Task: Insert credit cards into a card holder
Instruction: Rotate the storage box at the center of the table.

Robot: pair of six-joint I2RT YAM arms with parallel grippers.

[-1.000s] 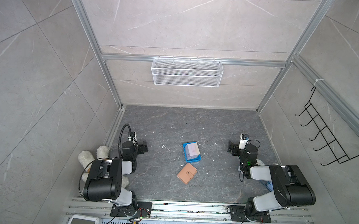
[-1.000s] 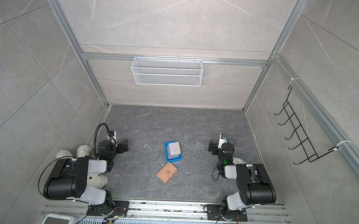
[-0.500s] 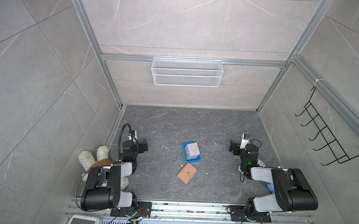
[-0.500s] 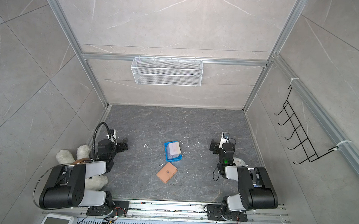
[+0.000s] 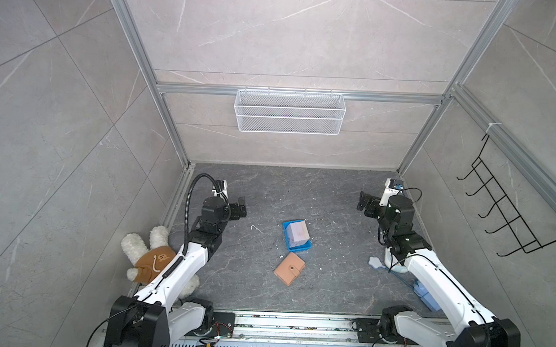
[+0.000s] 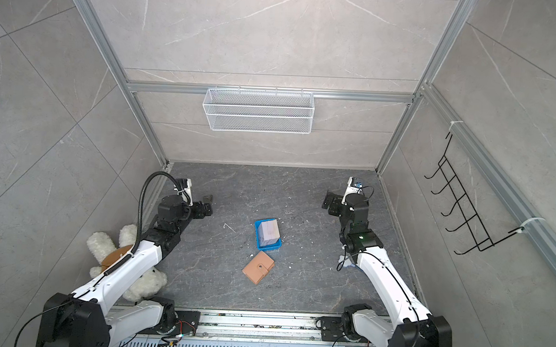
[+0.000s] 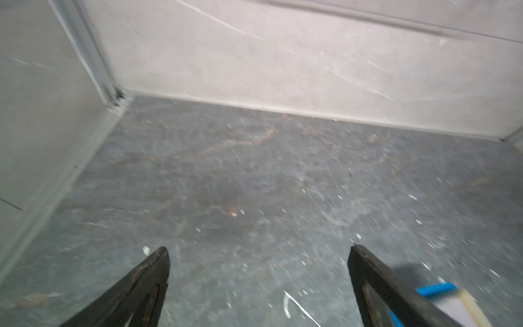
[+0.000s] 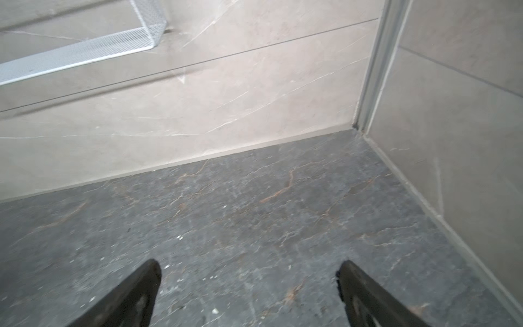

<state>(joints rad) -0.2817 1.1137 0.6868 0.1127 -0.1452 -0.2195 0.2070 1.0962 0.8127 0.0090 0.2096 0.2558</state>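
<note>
White links of the left arm (image 5: 182, 273) and right arm (image 5: 442, 284) lie stretched out longer than a second ago, with the black elbows now close to the front rail. The grippers have risen; the cards and holder have kept their places.

Top views: the card holder (image 5: 289, 269) (image 6: 258, 267) is tan-orange, folded shut with its snap tab on top, and lies flat mid-floor. It is just beside the near edge of the blue tray (image 5: 299, 248) (image 6: 268, 246); contact cannot be judged. The credit cards (image 5: 297, 231) (image 6: 268, 229) are a pale pink-white stack, tilted inside the tray. The left gripper (image 5: 243, 207) (image 6: 208, 203) and right gripper (image 5: 363, 206) (image 6: 327, 203) sit well apart from both, near opposite walls. A plush toy (image 5: 147, 255) lies partly under the left arm.

Left wrist: left gripper (image 7: 259, 250) has its jaws spread wide over bare floor (image 7: 254, 184), nothing between them. The tray's rim (image 7: 435, 289) and the edge of the cards (image 7: 458, 311) show behind one finger; the holder is out of frame. The picture is blurred.

Right wrist: right gripper (image 8: 249, 265) has its jaws spread wide and empty. Only this view shows the wire basket (image 8: 85, 53) from below; no task item is in it.
</note>
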